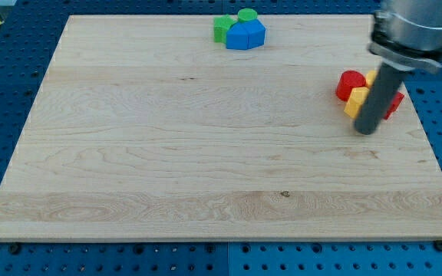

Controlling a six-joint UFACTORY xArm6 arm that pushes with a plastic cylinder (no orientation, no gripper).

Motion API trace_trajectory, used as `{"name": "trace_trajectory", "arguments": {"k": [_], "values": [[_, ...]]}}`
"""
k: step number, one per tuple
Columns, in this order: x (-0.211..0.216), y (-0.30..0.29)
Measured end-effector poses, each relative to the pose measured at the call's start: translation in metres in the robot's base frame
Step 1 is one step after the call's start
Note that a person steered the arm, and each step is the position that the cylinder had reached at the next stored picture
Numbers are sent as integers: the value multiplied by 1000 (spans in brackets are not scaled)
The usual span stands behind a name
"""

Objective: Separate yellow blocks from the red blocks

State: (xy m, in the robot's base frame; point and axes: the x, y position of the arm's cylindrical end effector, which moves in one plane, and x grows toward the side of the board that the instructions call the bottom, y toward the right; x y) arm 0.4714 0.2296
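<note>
Yellow blocks (357,100) seemingly touch my tip (367,132) (no pincer here) beside red blocks (350,83).

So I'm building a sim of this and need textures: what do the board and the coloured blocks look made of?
Board: pale wood, visible grain and knots, matte. Red blocks and yellow blocks: uniform saturated colour, faint sheen, likely painted wood or plastic; can't tell which. My tip rests just below them.

Red and yellow blocks are sitting bunched, touching, near the tabletop's (206,153) right edge: round red block (349,83) at the view's left, yellow block (356,100) below-right, another red block (394,103) partly hidden behind the rod.
</note>
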Motion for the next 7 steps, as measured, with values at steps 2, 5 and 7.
{"name": "trace_trajectory", "arguments": {"k": [2, 5, 7], "values": [[-43, 110], [-86, 19], [-134, 7]]}}
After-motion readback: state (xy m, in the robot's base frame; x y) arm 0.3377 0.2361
